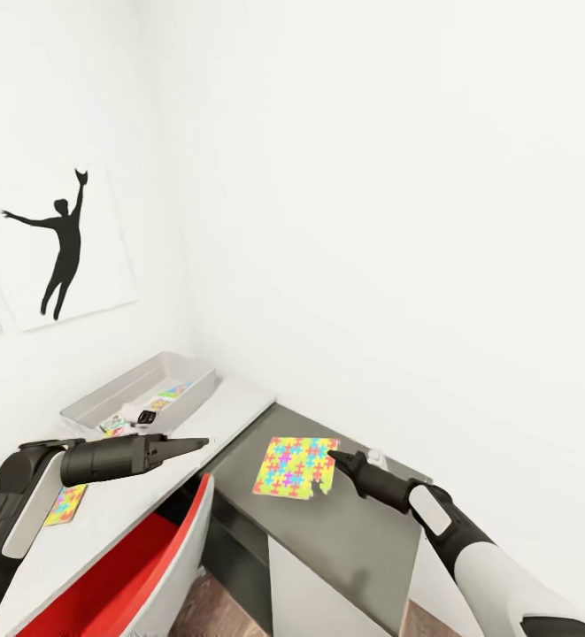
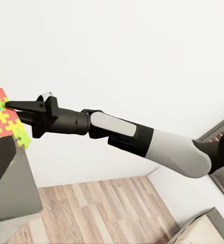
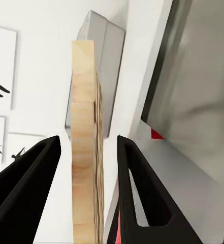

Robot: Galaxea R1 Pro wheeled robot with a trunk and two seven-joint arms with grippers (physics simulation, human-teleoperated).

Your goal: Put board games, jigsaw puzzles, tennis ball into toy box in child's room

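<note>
White walls (image 1: 372,177) meet in a corner behind an angular surface (image 1: 354,540) with a dark grey section and a pale grey section (image 1: 115,531). A poster (image 1: 62,252) of a black leaping figure hangs on the left wall. A red-and-white chair (image 1: 142,575) stands at the near edge of the pale section, above plank floor (image 2: 91,208).

A grey open box (image 1: 146,389) rests at the far end of the pale section, against the wall; colourful flat items (image 1: 164,398) lie inside it, too small to identify.

The left arm reaches across the pale section, its hand (image 1: 190,444) over the surface near the box; whether its fingers are apart cannot be told.

The right arm extends over the dark section. One puzzle (image 1: 296,466) sits tilted above the dark section, its right edge at the right hand (image 1: 334,456). In the right wrist view the puzzle (image 3: 85,142) stands edge-on between the two black fingers (image 3: 137,188), which are parted with a gap on each side; contact cannot be told.

A second puzzle (image 1: 65,504) lies flat on the pale section beside the left arm.
</note>
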